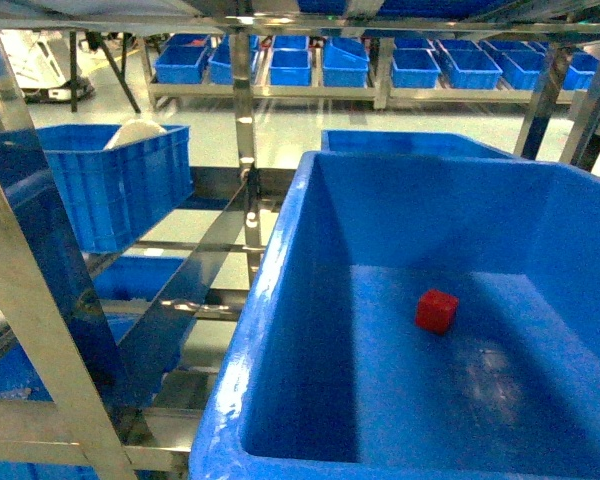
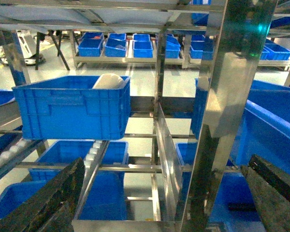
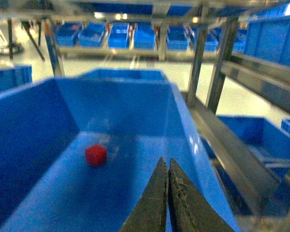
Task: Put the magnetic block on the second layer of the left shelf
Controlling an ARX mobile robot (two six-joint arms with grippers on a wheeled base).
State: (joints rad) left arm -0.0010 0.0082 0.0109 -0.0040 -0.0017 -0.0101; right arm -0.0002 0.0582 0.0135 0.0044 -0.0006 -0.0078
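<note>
Your red cube (image 1: 436, 311) lies loose on the big blue bin's (image 1: 280, 300) floor. Right gripper (image 3: 168, 166) fingers pressed together, empty; left gripper (image 2: 159, 193) fingers spread wide.

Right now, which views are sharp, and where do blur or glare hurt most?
Head view: fairly sharp, with glare on the blue bin rim and steel upright. Left wrist view: sharpest; open left pincer fingers dark at the bottom corners. Right wrist view: soft throughout, but the red cube and shut right pincer are readable.

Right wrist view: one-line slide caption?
Shut right gripper above large blue plastic bin holding small red cube.
</note>
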